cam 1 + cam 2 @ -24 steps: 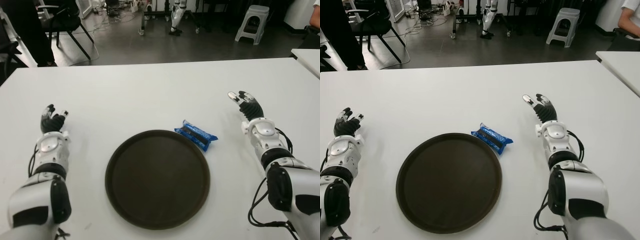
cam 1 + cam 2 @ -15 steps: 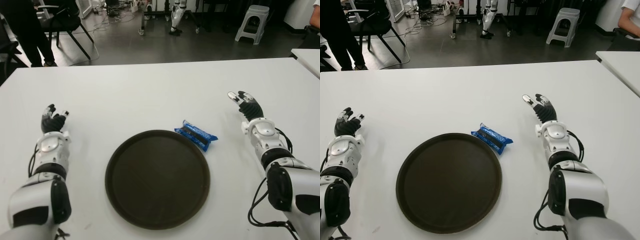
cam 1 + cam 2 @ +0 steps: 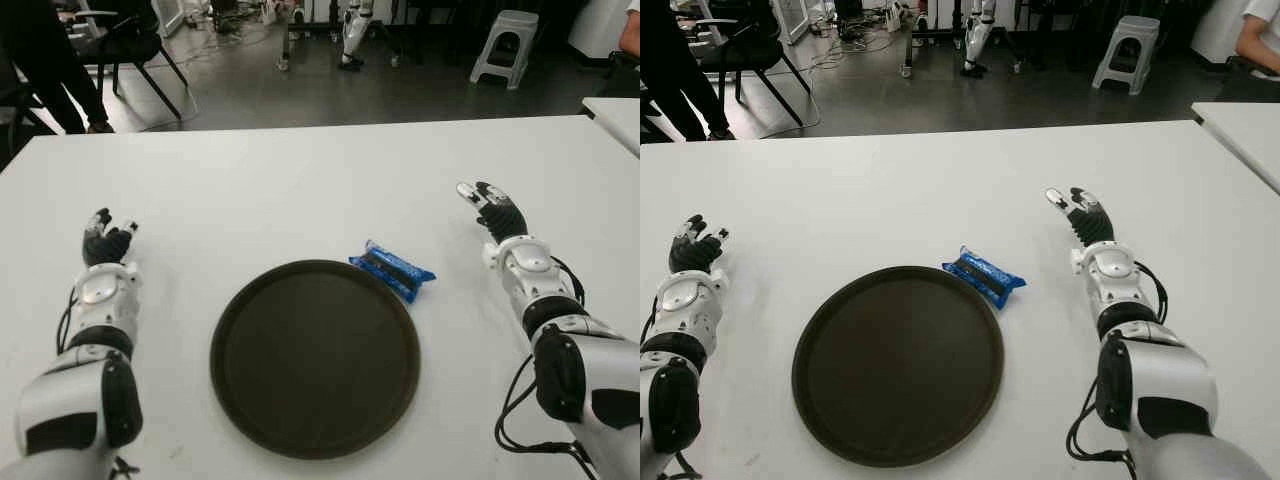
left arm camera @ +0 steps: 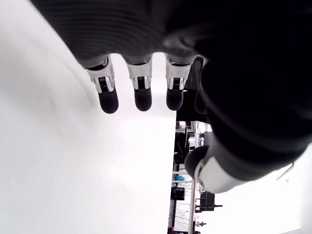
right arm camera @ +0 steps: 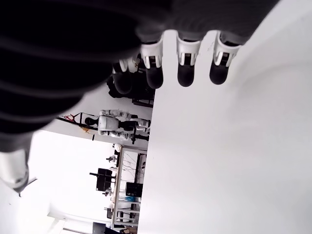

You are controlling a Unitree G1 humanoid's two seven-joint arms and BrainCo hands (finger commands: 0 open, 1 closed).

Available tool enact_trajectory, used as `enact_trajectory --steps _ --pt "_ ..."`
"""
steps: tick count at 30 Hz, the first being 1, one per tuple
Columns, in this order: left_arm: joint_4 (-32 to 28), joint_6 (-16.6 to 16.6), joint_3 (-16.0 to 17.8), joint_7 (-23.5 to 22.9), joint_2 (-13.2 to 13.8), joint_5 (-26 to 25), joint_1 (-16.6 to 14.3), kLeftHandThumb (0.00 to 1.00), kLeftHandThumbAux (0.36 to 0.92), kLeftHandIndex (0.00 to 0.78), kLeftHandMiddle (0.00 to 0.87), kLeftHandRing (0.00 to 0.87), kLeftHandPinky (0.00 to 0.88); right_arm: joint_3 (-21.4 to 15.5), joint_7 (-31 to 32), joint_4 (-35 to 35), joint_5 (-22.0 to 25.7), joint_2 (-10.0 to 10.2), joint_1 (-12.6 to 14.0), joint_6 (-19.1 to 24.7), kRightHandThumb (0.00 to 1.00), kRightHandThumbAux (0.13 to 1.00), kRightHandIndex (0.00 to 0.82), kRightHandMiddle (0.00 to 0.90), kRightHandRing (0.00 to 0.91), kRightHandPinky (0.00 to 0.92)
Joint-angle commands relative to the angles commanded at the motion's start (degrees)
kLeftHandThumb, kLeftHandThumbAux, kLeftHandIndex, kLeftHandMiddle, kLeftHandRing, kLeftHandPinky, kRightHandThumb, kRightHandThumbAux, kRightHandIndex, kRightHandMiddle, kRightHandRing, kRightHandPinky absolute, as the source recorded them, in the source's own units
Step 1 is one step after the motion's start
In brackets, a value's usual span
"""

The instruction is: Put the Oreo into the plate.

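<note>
Sitting on the white tabletop is the Oreo, a small blue packet lying flat just past the upper right rim of the plate. It looks like it's touching or just about touching the rim, can't say which, but it's definitely outside the plate. The plate is a big round dark brown one, right in the middle of the near side, with nothing on it.

Neither hand has the packet. The right hand shows to the right of the Oreo, well apart from it, palm turned inward over the tabletop with its fingers loosely curved and holding nothing. The left hand is way over on the far left, well apart from the plate, and its fingers are also loosely curled with nothing in them.

The wrist views only give you close-ups of the black fingertips over bare white surface, plus a slice of the room behind; no Oreo or plate in either one. The eye views are where you get the whole layout. They also show the background: a grey stool on the dark floor, a black chair at the far left with a person's legs beside it, and another white table's corner at the right edge.
</note>
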Motion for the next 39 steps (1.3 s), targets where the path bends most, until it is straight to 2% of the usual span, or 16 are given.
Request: enact_trajectory --steps 7,18,21,25,29,32,39 --pt "-0.02 -0.06 0.17 0.06 -0.21 -0.19 0.0 0.0 0.783 0.0 0.0 0.0 0.03 1.74 -1.06 0.03 -1.86 -0.32 0.17 -0.08 0.077 0.443 0.0 0.003 0.0 0.0" --pt "-0.13 -0.14 0.13 0.39 -0.42 -0.12 -0.03 0.0 0.777 0.0 0.0 0.0 0.022 4.65 -4.92 -0.03 -4.51 -0.18 -0.09 -0.03 0.118 0.494 0.0 0.013 0.0 0.0" --pt "-0.18 -0.24 0.25 0.33 -0.5 -0.27 0.02 0.0 0.779 0.0 0.0 0.0 0.019 6.97 -7.17 -0.54 -6.39 -0.06 -1.0 -0.08 0.121 0.516 0.0 0.01 0.0 0.002" --pt "-0.16 -0.27 0.13 0.27 -0.47 -0.15 0.1 0.0 0.774 0.0 0.0 0.0 0.018 12.48 -10.63 -1.85 -11.33 -1.27 -2.49 -0.25 0.125 0.58 0.0 0.016 0.0 0.0" --pt "-0.19 -0.26 0.1 0.02 -0.38 -0.15 0.19 0.0 0.772 0.0 0.0 0.0 0.017 16.28 -12.54 -2.52 -14.62 -1.67 -3.97 0.22 0.13 0.612 0.0 0.024 0.004 0.0" --pt "-0.16 -0.2 0.15 0.19 -0.39 -0.18 0.26 0.0 0.769 0.0 0.0 0.0 0.016 20.48 -15.55 -2.99 -18.49 -2.06 -4.28 -0.17 0.132 0.619 0.0 0.025 0.005 0.0" --pt "-0.18 0.01 -0.24 0.59 -0.38 0.21 0.29 0.0 0.769 0.0 0.0 0.0 0.022 24.5 -17.51 -3.87 -21.21 -2.11 -4.29 -0.76 0.146 0.644 0.0 0.041 0.025 0.029"
